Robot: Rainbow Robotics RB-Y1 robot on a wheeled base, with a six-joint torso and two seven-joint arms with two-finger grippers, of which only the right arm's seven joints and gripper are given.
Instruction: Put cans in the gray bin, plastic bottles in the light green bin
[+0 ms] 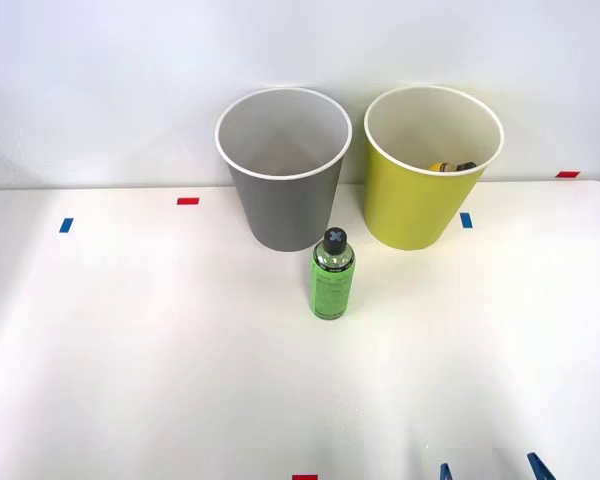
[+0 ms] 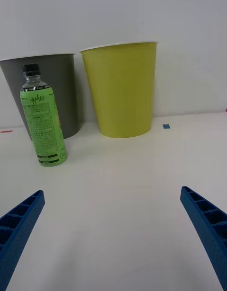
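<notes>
Jaws apart, green-labelled bottle (image 1: 333, 276) before gray bin (image 1: 283, 180)

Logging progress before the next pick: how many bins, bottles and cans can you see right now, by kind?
Bins: 2, the tall round gray bin and the tall round yellow-green bin.
Bottles: 2, the clear green-labelled plastic bottle upright on the white table, and a yellowish bottle partly visible inside the yellow-green bin.
Cans: 0 visible.
Total: 4.
</notes>
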